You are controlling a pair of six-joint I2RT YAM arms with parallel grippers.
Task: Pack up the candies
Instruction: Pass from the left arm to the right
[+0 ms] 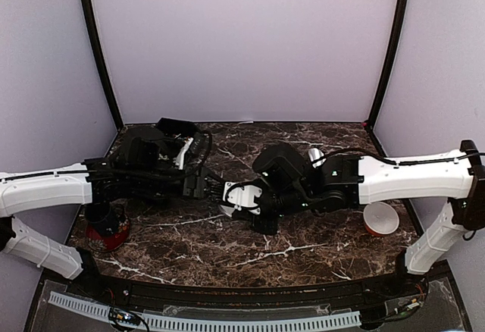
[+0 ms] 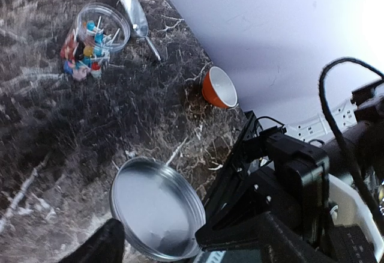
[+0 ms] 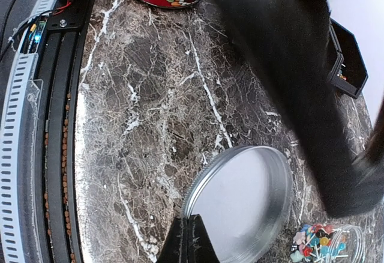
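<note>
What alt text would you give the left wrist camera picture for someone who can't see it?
A round silver lid fills the foreground over a dark marble table, its right edge beside the black right arm. Farther back are a glass jar holding colourful candies, a metal scoop and a small orange bowl.
</note>
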